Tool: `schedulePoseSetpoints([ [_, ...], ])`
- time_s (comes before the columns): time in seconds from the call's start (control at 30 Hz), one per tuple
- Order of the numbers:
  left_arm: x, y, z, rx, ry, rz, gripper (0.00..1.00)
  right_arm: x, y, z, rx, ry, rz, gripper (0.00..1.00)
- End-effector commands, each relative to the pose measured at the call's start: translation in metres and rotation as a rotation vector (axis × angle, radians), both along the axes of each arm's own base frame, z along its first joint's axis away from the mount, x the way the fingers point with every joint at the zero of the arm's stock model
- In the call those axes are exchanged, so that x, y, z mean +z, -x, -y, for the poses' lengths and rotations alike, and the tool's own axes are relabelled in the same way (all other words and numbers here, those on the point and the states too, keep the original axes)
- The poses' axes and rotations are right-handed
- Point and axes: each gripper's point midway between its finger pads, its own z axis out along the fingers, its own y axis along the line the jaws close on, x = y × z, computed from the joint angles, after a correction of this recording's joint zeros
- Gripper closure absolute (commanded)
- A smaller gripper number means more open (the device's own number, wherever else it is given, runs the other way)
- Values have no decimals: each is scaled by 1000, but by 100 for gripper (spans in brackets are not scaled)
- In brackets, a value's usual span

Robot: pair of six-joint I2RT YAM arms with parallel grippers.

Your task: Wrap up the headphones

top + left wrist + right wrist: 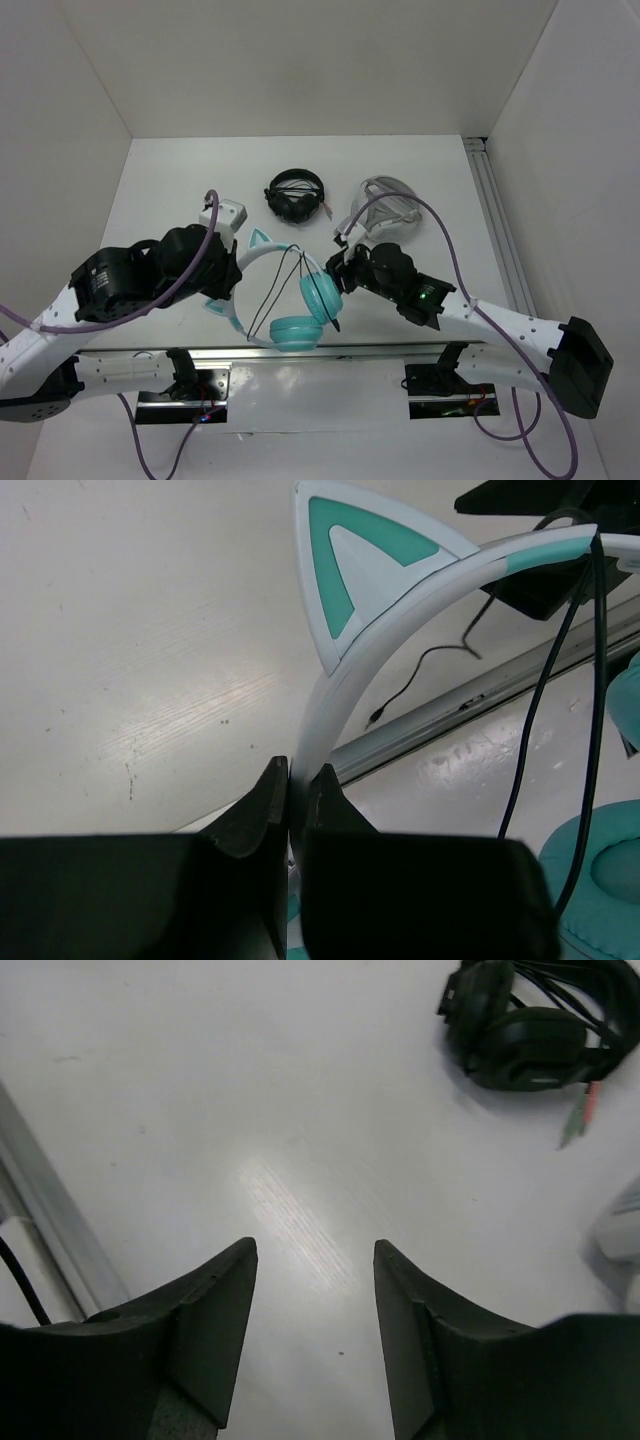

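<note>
Headphones in hand: my left pincer is closed hard on the headphones, its two fingers pinching the pale headband edge-on. One cat ear stands on the band just beyond the fingertips. From there the band arcs away to the pincer's right, and the thin dark cable drops from it in two strands towards a teal cup beside the pincer. Seen from above, the headphones sit between my two arms at the near edge of the table, both cups on my right pincer's side. That pincer is just beside the upper cup. Its jaws stand apart, roughly half open, with nothing between them but bare table. Ahead of it and to its right lie the black headphones. A grey case rests just beyond that arm.
</note>
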Motion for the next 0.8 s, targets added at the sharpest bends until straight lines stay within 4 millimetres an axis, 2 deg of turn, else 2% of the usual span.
schedulePoseSetpoints([
  [0.0, 23, -2, 4, 58, 118, 19, 100, 47, 21, -24, 206, -254, 12, 42],
  [0.03, 25, -2, 7, 51, 130, 19, 100, 52, 20, -24, 218, -269, 22, 41],
  [0.1, 24, -1, 14, 33, 140, 5, 100, 42, 17, -26, 205, -274, 13, 37],
  [0.13, 21, -1, 15, 33, 138, 3, 100, 42, 13, -26, 189, -277, 21, 33],
  [0.17, 21, 0, 16, 26, 141, -3, 100, 36, 10, -26, 177, -270, 16, 23],
  [0.27, 21, -2, 19, 19, 134, 1, 100, 34, 1, -27, 180, -292, 5, 23],
  [0.3, 20, -1, 20, 11, 138, -6, 100, 25, -2, -29, 191, -279, -16, 23],
  [0.4, 22, -2, 22, 11, 139, -5, 100, 23, -9, -28, 165, -310, -35, 23],
  [0.43, 22, -2, 22, 11, 139, -5, 100, 31, -12, -26, 137, -351, -22, 22],
  [0.47, 22, -2, 22, 11, 139, -5, 100, 26, -9, -23, 137, -353, -19, 22],
  [0.5, 26, -3, 21, 20, 143, 8, 100, 35, 0, -24, 179, -383, -11, 20],
  [0.6, 26, -6, 19, 54, 143, 7, 100, 42, 15, -28, 288, -395, -32, 20],
  [0.73, 34, -6, 20, 68, 177, 8, 100, 39, 24, -31, 329, -380, -43, 20],
  [0.77, 34, -6, 20, 68, 178, 8, 100, 32, 24, -31, 327, -373, -53, 20],
])
